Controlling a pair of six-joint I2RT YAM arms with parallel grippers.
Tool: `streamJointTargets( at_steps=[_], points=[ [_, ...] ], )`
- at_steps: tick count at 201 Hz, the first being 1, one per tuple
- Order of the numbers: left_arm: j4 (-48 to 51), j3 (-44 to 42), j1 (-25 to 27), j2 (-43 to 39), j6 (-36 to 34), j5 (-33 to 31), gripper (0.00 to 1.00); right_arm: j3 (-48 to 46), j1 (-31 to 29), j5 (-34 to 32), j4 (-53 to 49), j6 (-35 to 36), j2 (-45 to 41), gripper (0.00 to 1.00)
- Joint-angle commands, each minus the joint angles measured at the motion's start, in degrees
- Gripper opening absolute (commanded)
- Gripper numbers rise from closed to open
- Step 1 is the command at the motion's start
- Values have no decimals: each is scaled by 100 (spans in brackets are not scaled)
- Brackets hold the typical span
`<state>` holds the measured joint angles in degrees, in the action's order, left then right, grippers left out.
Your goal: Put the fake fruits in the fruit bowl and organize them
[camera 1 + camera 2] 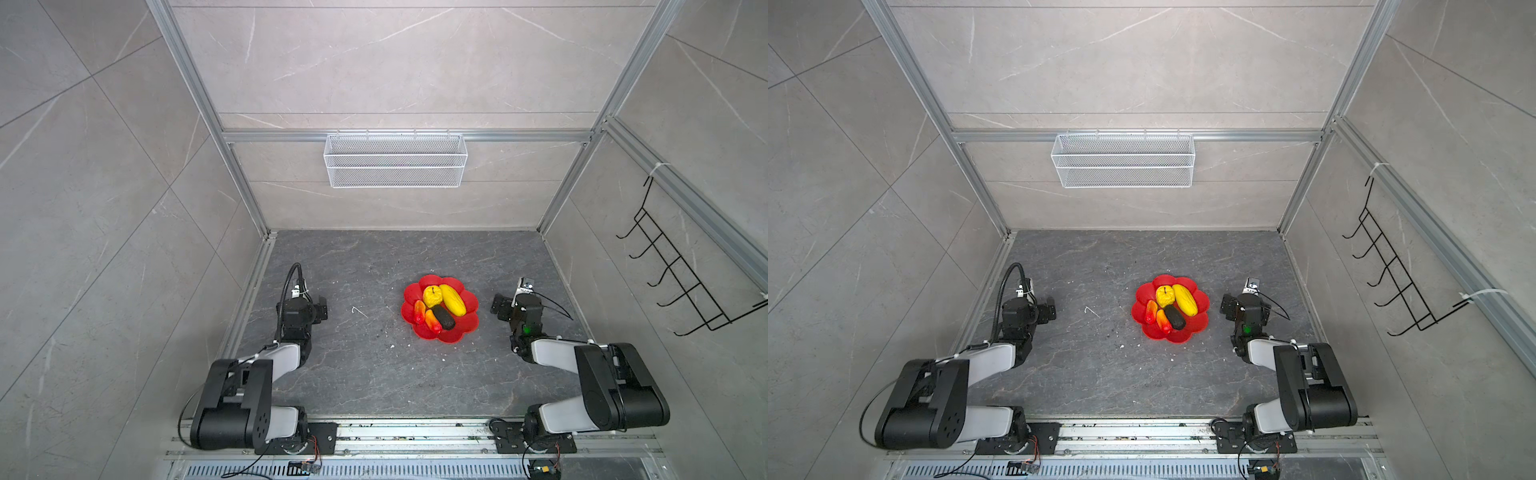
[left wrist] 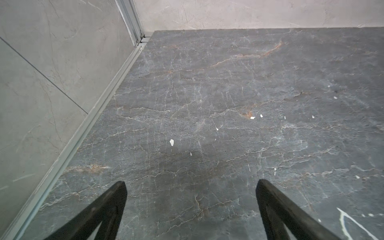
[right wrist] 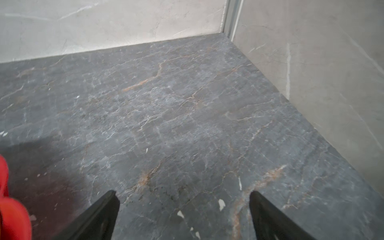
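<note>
Fruits (image 1: 453, 300) all sit in the bowl (image 1: 467, 323), nearer the right claw (image 3: 184, 195); both it and the left claw (image 2: 191, 184) gape wide, empty.

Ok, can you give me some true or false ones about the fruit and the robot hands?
All five toy fruits lie in the red dish. True.
The left gripper is open and empty. True.
The right gripper holds a fruit. False: it is open and empty, beside the dish.
The black fruit lies outside the dish. False: it lies in it, beside the long yellow one.
The white wire basket holds fruit. False: no fruit shows in it.
</note>
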<state>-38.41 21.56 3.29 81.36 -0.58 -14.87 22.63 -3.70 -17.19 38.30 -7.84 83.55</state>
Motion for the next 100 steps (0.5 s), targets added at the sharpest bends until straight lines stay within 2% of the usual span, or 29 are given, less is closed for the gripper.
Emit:
streamJointTargets(
  at_steps=[1, 17, 29, 38, 49, 60, 71, 83, 100],
  points=[
    [-740, -72, -335, 185, 149, 367, 100, 82, -44, 0, 447, 162, 48, 100],
    [-1638, -291, -513, 567, 233, 443, 100, 87, -43, 5, 452, 164, 65, 100],
    [-1044, -149, -512, 414, 253, 533, 100, 60, -35, 235, 512, 200, 79, 100],
    [-1150, -112, -513, 505, 216, 547, 100, -79, -29, 462, 767, 282, 136, 100],
    [-992, -91, -518, 448, 224, 588, 100, -395, -41, 475, 1912, 419, 471, 100],
    [-1112, -109, -518, 489, 209, 565, 100, -272, -39, 519, 1172, 315, 246, 100],
    [-1007, -90, -521, 460, 220, 590, 100, -367, -30, 488, 1697, 380, 411, 100],
    [-1063, -95, -525, 471, 213, 574, 100, -311, -28, 496, 1326, 360, 284, 100],
    [-1040, -99, -525, 468, 221, 582, 100, -361, -37, 488, 1571, 391, 346, 100]
  ],
)
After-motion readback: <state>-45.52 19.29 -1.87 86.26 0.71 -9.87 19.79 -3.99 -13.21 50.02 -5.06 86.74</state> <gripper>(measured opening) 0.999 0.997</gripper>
